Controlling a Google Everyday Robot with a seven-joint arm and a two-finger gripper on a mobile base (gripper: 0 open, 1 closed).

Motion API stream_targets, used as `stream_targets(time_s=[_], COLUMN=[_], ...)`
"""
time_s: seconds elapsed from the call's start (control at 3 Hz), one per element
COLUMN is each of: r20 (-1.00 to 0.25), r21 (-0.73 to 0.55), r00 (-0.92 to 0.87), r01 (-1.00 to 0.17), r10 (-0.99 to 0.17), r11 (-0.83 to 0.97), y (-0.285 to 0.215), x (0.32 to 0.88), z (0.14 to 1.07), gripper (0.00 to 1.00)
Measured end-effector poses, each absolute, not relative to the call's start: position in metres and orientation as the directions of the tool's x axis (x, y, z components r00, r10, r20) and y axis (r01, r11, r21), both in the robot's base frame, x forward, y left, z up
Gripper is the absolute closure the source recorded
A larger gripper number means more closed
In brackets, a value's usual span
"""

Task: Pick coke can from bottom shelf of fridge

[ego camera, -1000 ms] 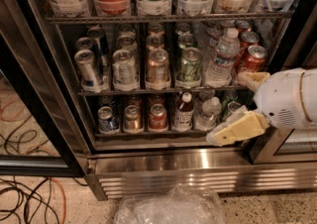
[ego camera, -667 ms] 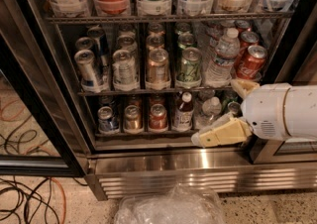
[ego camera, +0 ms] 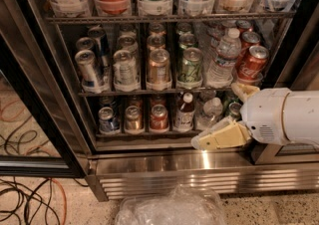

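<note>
Coke can (ego camera: 159, 118) had not moved over the last second. It stood upright on the bottom shelf (ego camera: 144, 133) of the fridge (ego camera: 199, 162), between a brownish-gold can (ego camera: 133, 119) and a small dark bottle (ego camera: 185, 112). Gripper (ego camera: 215, 115) had slid left along the shelf front, and its lower finger (ego camera: 219, 139) lay just right of the bottle. Claw was spread wide and held nothing. Judgement: approach under way, grasp not begun, and the bottle crowds the path. Can looked red, with a silver top and faint lettering. No dents were visible.
</note>
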State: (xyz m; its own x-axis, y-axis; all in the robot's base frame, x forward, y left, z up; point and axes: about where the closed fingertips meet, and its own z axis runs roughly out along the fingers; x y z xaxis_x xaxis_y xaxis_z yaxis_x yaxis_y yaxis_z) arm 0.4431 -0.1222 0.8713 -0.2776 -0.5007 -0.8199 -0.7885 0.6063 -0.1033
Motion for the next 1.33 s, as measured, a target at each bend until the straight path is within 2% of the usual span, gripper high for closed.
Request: stream_targets(time_s=[0.33,0.67,1.33], r20=[-0.832,-0.859,-0.865], r21=[-0.089,-0.106,-0.076], r00=[-0.292,-0.267,-0.296], r01=[-0.769,-0.742,-0.721], r10=[-0.472,-0.437,-0.406], r11=[0.633,0.662,0.688], y=[-0.120,-0.120,-0.120], x=[0.439,0.434,0.433], z=[0.848,0.785,0.782], gripper=[0.00,0.00,0.00])
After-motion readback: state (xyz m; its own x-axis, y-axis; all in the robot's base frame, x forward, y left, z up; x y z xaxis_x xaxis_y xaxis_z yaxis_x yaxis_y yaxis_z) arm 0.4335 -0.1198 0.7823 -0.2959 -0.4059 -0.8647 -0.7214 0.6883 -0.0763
